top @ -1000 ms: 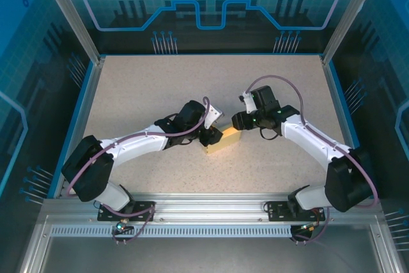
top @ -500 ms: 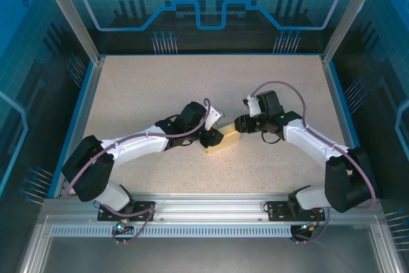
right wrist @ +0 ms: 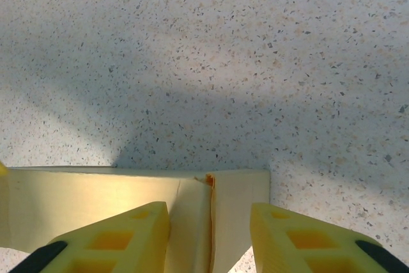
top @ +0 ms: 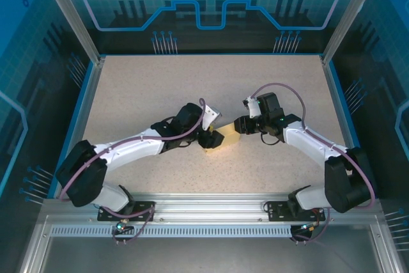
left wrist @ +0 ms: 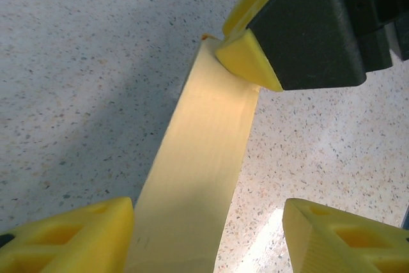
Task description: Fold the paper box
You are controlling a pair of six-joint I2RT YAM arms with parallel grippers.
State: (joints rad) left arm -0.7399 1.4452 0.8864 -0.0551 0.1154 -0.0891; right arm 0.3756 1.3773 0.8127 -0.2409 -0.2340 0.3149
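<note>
Two hands at box (left wrist: 203, 151): my left hand (left wrist: 206, 228) spread astride it, long axis running ahead toward right hand (right wrist: 208, 225), grip unclear.

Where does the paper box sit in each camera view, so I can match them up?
Top external: paper box near the middle of the speckled table.
Left wrist: it runs from bottom centre upward.
Right wrist: along the bottom edge, left to centre.
Shared landmark: the speckled table beneath it.

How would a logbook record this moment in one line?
step: folding paper box | left gripper: open, straddling box | right gripper: at box end, grip unclear
</note>
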